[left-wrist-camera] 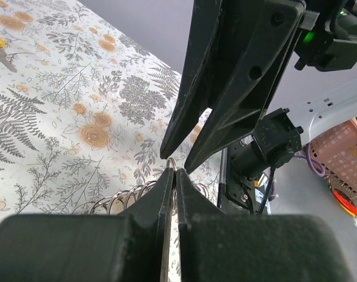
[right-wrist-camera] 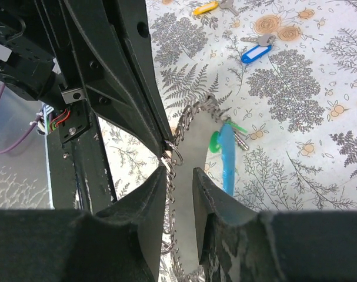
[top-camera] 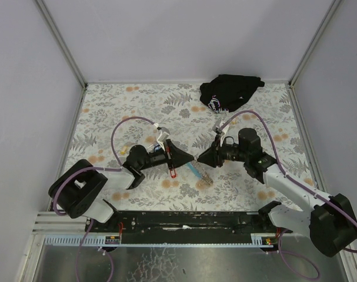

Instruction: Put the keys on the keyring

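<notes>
Left hand [left-wrist-camera: 174, 172] pinches the keyring [left-wrist-camera: 171, 161], right hand [right-wrist-camera: 178, 174] parted

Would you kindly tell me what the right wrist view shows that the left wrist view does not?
Only the right wrist view: the blue-tagged key, a green tag and the light-blue strap. Only the left wrist view: a pink basket at the right edge. Both: the keyring pinched in the left fingers, with the right fingers apart beside it.
</notes>
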Robot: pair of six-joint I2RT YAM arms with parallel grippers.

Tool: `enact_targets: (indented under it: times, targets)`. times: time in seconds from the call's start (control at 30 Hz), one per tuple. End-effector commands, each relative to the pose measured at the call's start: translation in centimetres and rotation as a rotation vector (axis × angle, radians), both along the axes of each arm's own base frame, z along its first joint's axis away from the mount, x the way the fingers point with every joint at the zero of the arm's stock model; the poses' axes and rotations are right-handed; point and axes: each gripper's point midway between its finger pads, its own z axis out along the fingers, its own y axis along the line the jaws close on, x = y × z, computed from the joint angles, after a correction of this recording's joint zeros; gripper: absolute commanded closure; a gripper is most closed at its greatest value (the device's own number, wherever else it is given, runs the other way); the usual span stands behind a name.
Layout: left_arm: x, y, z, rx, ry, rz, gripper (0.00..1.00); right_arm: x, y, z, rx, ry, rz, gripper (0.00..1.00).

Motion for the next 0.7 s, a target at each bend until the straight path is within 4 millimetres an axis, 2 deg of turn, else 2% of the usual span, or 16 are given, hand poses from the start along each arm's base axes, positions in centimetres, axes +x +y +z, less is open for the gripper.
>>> enact_targets:
  times: [0.0, 0.2, 0.53, 0.67]
  targets:
    - [0.2, -0.3, 3.2, -0.104, -0.088, 0.001, 1.00, 0.0, 0.8, 1.6, 0.079, -0.042, 0.052, 0.68]
    - [0.1, -0.4, 3.1, -0.106, -0.083, -0.009, 1.00, 0.1, 0.9, 2.0, 0.110, -0.067, 0.055, 0.70]
    - [-0.3, -0.7, 3.4, -0.124, -0.083, -0.039, 1.00, 0.5, 1.3, 1.0, 0.118, -0.053, 0.071, 0.75]
    - [-0.5, -0.8, 3.2, -0.120, -0.079, -0.051, 1.00, 0.3, 1.4, 1.2, 0.135, -0.058, 0.091, 0.82]
